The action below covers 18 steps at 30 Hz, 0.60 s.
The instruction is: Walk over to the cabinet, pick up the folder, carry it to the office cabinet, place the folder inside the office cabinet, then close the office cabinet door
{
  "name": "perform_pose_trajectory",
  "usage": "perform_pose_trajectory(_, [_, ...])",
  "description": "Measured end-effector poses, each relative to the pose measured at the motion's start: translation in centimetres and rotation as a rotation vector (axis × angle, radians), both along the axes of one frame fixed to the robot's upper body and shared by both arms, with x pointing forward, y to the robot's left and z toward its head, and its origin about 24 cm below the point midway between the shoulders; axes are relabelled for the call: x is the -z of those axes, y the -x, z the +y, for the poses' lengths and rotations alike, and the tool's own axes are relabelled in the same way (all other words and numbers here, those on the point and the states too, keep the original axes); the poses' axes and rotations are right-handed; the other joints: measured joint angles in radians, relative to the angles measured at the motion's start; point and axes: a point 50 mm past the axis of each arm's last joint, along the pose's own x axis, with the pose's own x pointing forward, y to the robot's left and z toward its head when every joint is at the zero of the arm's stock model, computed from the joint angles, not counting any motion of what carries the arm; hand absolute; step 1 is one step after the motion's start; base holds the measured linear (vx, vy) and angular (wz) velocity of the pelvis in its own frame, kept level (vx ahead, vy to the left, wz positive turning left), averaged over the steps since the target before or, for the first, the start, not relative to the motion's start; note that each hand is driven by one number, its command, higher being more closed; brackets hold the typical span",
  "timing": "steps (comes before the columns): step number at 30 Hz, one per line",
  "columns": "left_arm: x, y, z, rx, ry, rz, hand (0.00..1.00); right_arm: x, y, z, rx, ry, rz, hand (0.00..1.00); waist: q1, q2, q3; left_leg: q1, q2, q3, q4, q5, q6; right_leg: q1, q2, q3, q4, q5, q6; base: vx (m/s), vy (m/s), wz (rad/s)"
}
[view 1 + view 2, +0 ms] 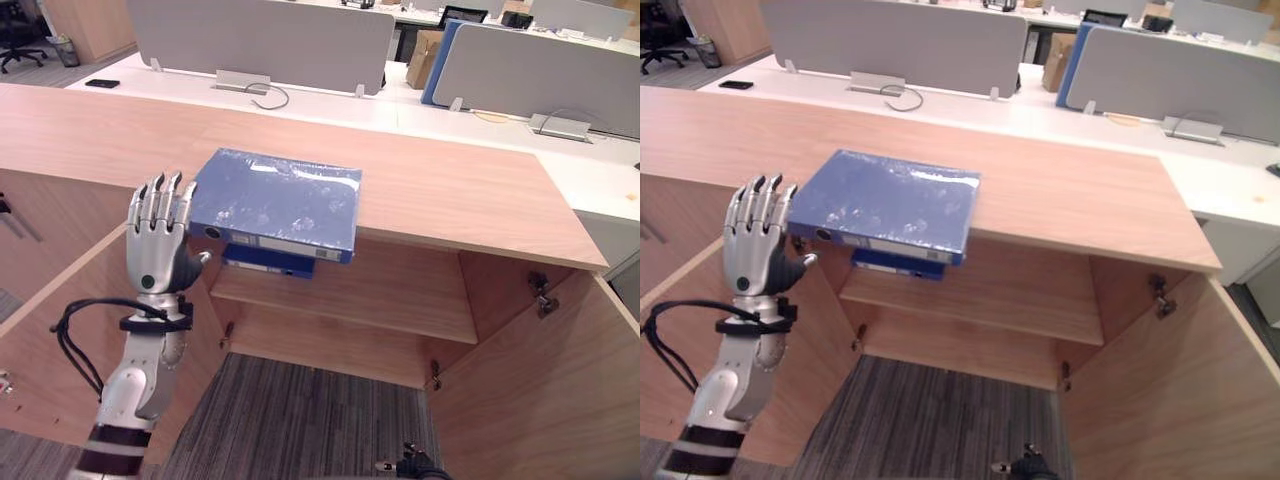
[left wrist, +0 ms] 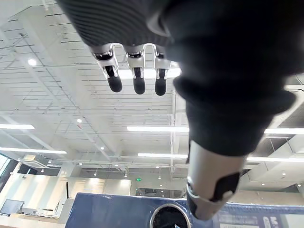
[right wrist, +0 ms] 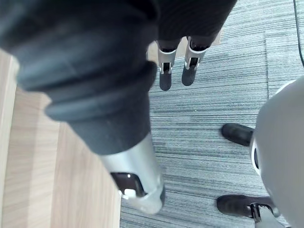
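Flat on top of the wood cabinet (image 1: pixel 450 190), near edge sticking out past the front: the blue folder (image 1: pixel 275 200). Under it, on the shelf (image 1: pixel 380 300) inside, a second blue folder (image 1: pixel 268 262). Just beside the blue folder's left corner, the left hand (image 1: pixel 157 250), held up, fingers straight and loose, thumb close to the spine, holding nothing. Cabinet doors (image 1: pixel 540 390) wide open. Low over the grey carpet (image 3: pixel 204 109), the right hand (image 3: pixel 135 171), fingers straight, empty.

Blue folder (image 1: pixel 277 203) lying flat on top of wooden cabinet (image 1: pixel 450 190), left of middle, spine facing near, overhanging near edge above shelf (image 1: pixel 380 295). Left door (image 1: pixel 40 420) and right door (image 1: pixel 540 400) swung open.
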Motion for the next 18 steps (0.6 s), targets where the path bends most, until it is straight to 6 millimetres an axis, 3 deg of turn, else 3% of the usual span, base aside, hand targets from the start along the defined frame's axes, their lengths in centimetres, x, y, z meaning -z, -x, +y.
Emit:
perform_pose_trajectory(6, [-1.3,-1.0,0.3,0.001,-0.066,-0.023,0.0,0.0,0.1,-0.5,0.008,0.001,0.003,0.0,-0.016,0.009,-0.001,0.007,0.007,0.0,-0.066,0.055,-0.007,-0.023,0.013,0.01,-0.01,0.023,-0.006,-0.12,-0.007,-0.03])
perform_pose_trajectory(18, [0.3,-2.4,1.8,-0.033,-0.148,0.131,0.0,-0.2,0.2,-2.5,0.071,0.03,-0.007,0.0,-0.037,0.024,-0.002,0.005,0.015,0.018,-0.066,0.059,-0.016,-0.024,0.036,0.032,-0.034,0.036,-0.013,-0.02,-0.022,-0.05])
